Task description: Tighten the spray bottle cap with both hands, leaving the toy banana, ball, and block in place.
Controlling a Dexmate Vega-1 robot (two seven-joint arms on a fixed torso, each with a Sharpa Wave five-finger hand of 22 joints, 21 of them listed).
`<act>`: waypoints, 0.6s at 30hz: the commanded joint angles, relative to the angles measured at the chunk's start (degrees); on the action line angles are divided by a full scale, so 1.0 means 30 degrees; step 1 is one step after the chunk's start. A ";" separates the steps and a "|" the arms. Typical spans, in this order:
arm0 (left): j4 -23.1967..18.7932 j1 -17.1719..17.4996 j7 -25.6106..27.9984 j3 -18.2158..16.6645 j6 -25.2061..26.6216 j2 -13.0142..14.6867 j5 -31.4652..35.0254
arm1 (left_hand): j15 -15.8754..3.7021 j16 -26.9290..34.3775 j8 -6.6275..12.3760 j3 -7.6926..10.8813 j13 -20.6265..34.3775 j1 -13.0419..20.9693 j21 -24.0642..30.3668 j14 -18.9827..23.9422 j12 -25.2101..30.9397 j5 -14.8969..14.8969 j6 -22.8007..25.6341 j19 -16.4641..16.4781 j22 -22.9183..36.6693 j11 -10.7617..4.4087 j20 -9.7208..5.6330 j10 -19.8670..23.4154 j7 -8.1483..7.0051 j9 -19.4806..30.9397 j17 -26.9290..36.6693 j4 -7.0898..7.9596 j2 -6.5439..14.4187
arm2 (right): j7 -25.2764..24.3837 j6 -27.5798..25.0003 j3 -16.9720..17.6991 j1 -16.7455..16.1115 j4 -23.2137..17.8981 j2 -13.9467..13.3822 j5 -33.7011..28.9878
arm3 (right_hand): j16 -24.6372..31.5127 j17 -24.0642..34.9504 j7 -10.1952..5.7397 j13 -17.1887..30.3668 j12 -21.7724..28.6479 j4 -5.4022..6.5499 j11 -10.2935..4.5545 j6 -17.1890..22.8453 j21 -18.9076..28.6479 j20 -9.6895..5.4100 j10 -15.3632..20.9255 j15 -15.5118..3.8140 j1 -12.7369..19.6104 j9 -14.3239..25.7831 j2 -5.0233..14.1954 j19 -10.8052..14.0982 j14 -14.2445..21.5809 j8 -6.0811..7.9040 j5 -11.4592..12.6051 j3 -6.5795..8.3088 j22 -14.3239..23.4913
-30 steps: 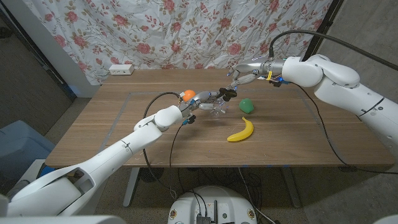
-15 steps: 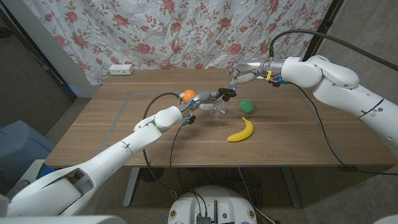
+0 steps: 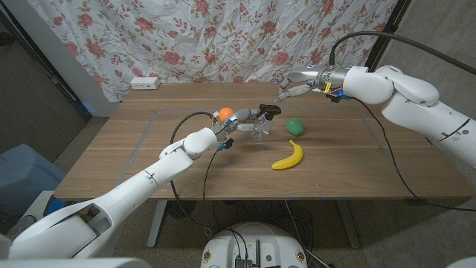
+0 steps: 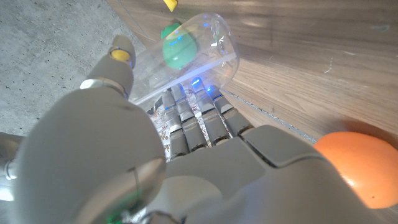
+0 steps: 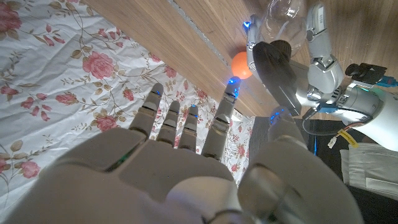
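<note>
R hand (image 3: 296,83) pulled back off the black spray cap (image 3: 271,109), fingers spread, holding nothing. L hand (image 3: 239,123) kept gripping the clear spray bottle (image 3: 259,131) mid-table by the green ball (image 3: 295,126). Prob regrasp next.

yellow banana (image 3: 288,156), orange ball (image 3: 224,114), green block (image 3: 295,126)
</note>
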 commanded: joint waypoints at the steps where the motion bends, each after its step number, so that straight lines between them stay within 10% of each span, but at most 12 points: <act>1: 0.0111 0.0198 0.0235 -0.0166 -0.0191 -0.0117 -0.0354 | -0.1970 -0.0043 0.2395 0.1149 0.0091 -0.2227 -0.0019 0.0100 0.0050 0.0124 0.1825 0.0153 0.0083 -0.0424 -0.0786 0.0654 0.0235 0.0108 0.0060 0.0948 0.3518 | -0.0302 -0.0799 0.0704 -0.0906 -0.0744 -0.0696 0.0680 | -0.0168 -0.0008 0.0008 0.0109 -0.0094 -0.0146 0.0220 -0.0935 -0.0030 0.0014 -0.0411 0.0194 0.0394 0.0125 -0.0115 -0.0240 -0.0355 -0.0333 0.0113 0.0056 0.0029; 18: -0.0352 0.0646 0.0991 -0.0345 0.0095 -0.0099 -0.0293 | -0.1931 -0.0062 0.2392 0.1213 0.0124 -0.2351 -0.0027 0.0135 0.0000 0.0124 0.1805 0.0139 0.0085 -0.0417 -0.0789 0.0644 0.0243 0.0106 0.0057 0.0995 0.3547 | -0.1573 -0.2542 0.1177 -0.2570 -0.2081 -0.1120 0.0838 | -0.0838 -0.0020 0.0533 0.0187 -0.0330 -0.0053 0.0699 -0.4220 -0.0106 0.0044 -0.2764 0.1063 0.1208 0.0499 -0.1486 -0.1197 -0.1650 -0.1352 0.0207 -0.0173 0.0038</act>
